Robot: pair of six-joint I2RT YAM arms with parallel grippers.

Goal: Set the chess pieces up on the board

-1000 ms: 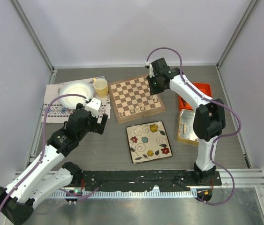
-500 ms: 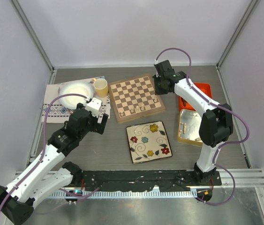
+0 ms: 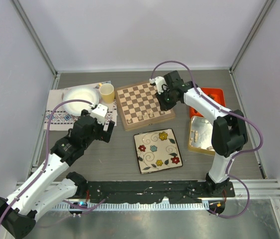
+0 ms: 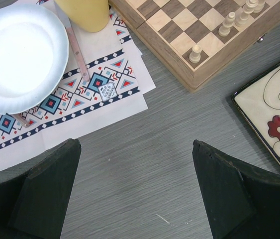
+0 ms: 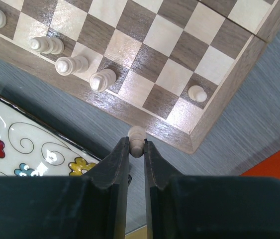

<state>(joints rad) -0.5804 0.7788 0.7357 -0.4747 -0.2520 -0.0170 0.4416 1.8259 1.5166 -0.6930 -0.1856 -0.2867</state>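
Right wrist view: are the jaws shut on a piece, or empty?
Shut on a pale chess piece: the jaws pinch it from both sides, its rounded head showing above them.

The board [image 3: 144, 103] is set far centre on the table [image 3: 110, 154], with chess pieces [image 3: 147, 115] stood along its near row. A plate [image 3: 158, 150] is laid just before it. A cup [image 3: 107, 92] and a dish [image 3: 80, 99] on a mat [image 3: 55, 119] are placed to its left; a tray [image 3: 199, 147], apparently holding further pieces, to its right.

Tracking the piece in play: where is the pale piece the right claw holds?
Right wrist view: the pale piece is pinched in the right claw above the board's border near a corner, floral plate at lower left.
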